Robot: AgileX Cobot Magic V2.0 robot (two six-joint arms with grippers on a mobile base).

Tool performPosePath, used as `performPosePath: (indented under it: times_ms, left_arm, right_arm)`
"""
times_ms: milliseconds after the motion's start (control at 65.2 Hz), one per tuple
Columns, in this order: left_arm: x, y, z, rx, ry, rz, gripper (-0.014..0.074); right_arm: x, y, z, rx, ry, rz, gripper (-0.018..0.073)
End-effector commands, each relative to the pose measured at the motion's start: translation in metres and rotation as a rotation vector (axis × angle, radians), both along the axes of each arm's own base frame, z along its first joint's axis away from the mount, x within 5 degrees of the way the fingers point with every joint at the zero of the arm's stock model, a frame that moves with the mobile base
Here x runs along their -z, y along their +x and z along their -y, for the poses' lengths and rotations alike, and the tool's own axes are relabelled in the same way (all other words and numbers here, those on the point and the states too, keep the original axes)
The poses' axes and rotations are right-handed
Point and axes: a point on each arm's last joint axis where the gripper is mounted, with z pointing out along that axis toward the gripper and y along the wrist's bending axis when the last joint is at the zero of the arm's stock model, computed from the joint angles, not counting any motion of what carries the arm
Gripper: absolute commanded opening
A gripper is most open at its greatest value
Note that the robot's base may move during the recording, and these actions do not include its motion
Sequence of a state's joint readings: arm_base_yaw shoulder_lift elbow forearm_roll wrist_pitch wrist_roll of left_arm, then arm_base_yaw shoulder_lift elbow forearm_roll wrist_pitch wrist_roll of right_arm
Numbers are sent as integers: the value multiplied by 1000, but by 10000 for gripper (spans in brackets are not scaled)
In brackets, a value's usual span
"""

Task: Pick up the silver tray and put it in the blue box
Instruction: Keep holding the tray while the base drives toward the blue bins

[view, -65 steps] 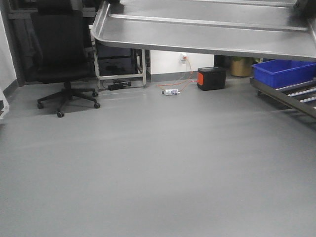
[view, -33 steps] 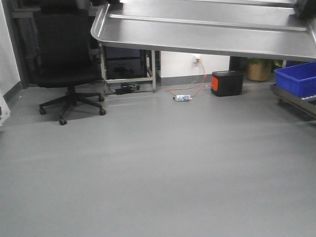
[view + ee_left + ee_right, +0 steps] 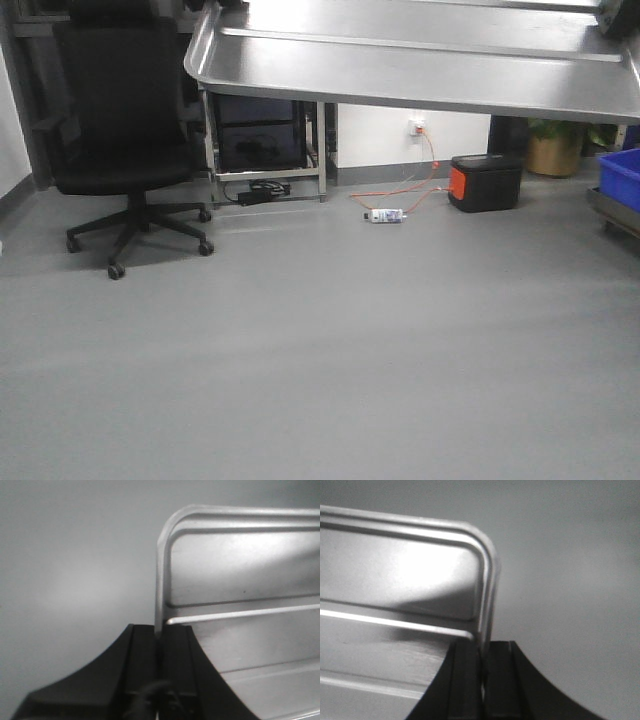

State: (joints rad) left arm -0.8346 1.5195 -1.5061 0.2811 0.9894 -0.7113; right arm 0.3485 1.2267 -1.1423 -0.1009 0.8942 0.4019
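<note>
The silver tray [image 3: 420, 55] fills the top of the front view, held up in the air above the grey floor. Its raised ridges show in the left wrist view [image 3: 240, 612] and in the right wrist view [image 3: 390, 620]. My left gripper [image 3: 159, 632] is shut on the tray's left rim. My right gripper [image 3: 483, 647] is shut on its right rim. Only a corner of the blue box [image 3: 622, 175] shows at the right edge of the front view, resting on a low rack.
A black office chair [image 3: 125, 130] stands at the left. Behind it are a steel stand [image 3: 265, 150], a black and orange box [image 3: 485, 182] with an orange cable, a small bottle [image 3: 385, 215] on the floor and a brown pot [image 3: 555, 148].
Most of the scene has shifted right in the front view: the cable and black box moved right, and the blue box slid nearly out of frame. The tray stays gripped at both ends.
</note>
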Motion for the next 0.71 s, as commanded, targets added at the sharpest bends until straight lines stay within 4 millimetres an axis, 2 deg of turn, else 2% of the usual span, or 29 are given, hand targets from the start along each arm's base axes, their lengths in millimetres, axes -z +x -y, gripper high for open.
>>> performPosePath:
  times_ms: [0,690]
  left_arm:
    - [-27,-3,-13,-13,-16,107,-98]
    - [-19,2,-9,-14,2,93,-98]
  right_arm:
    - [-18,-2,8,-6,-54,101,59]
    - [-18,-1,8,-6,-54,98,59]
